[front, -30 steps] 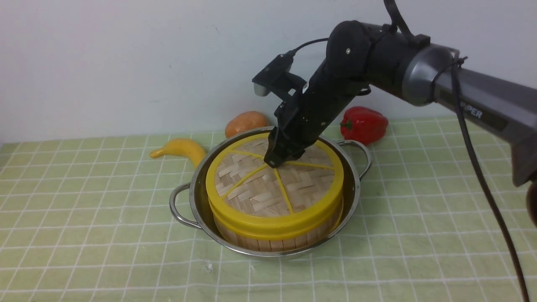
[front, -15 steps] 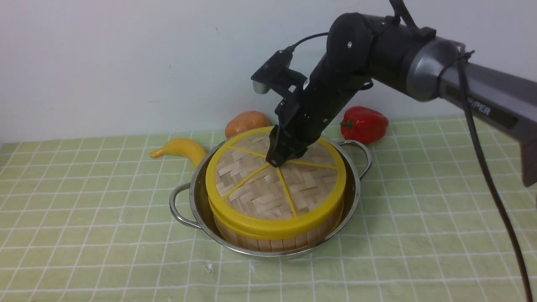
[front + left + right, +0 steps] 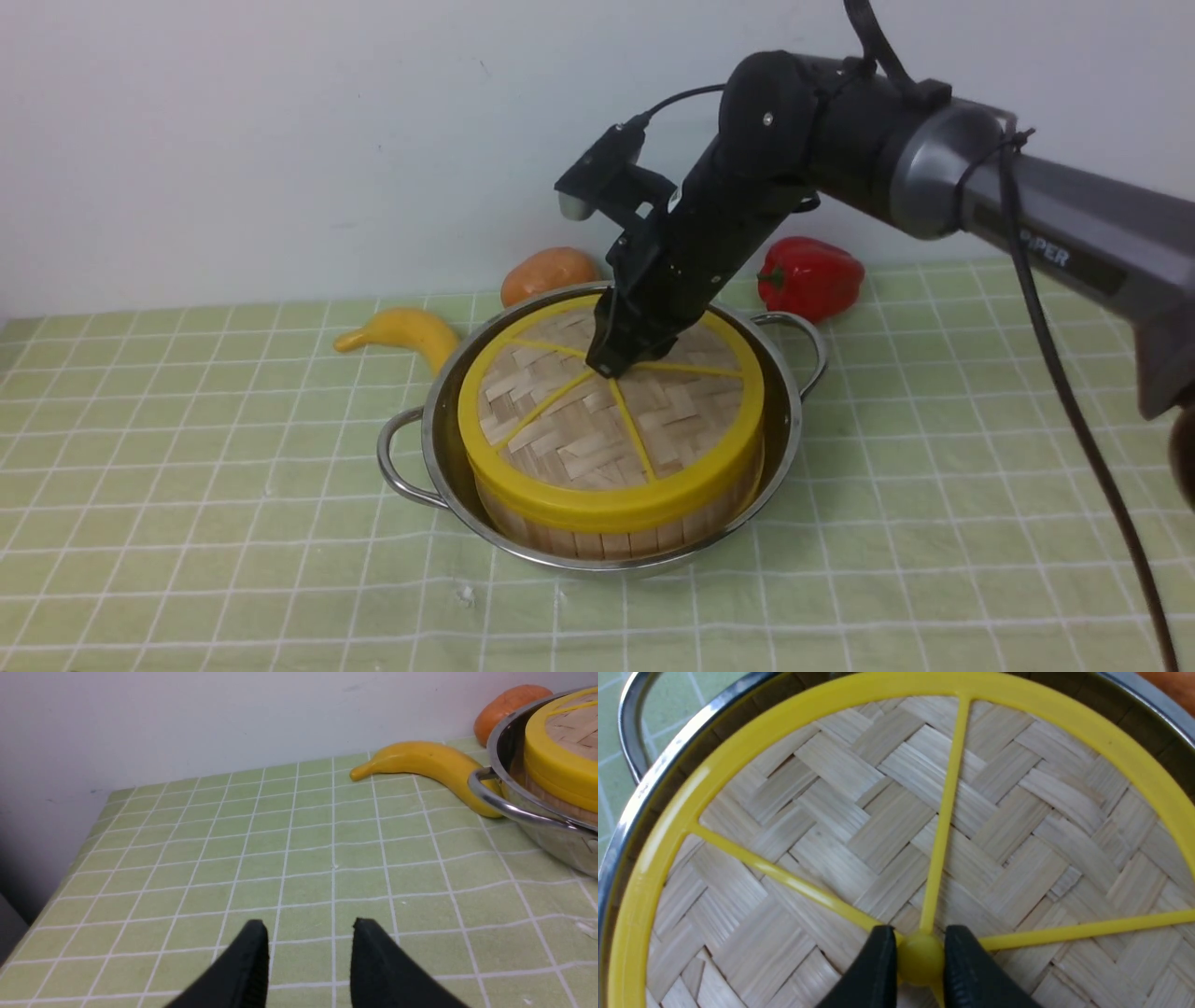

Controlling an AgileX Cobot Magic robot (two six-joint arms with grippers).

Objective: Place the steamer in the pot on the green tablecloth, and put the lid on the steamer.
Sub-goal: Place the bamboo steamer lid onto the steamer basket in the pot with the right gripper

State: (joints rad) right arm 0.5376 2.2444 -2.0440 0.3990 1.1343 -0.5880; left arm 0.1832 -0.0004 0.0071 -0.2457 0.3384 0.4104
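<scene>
From the front, the right gripper (image 3: 611,359) is holding the lid (image 3: 611,420) level on the steamer (image 3: 607,534), seated in the pot (image 3: 425,439) mid-cloth (image 3: 187,485); release looks due. Left wrist: the left gripper (image 3: 309,933) is hanging spread and empty near the cloth's left edge. Right wrist: jaws are pinching the lid's knob (image 3: 920,959).

Right arm (image 3: 840,121): matte black jointed housing with rounded elbow casing, one small pale screw on its side. Behind it a brushed silver-grey collar, then a dark grey forearm tube bearing pale lettering, partly readable as "PER". A black cable runs along the tube, tied at the collar, and hangs down loose. A small black camera block with a grey face sits on a bracket near the wrist, fed by a thin black cable.

Right hand (image 3: 920,961): two black tapered fingers with ribbed inner faces.

Left hand (image 3: 310,952): two black pointed fingers of similar shape.
</scene>
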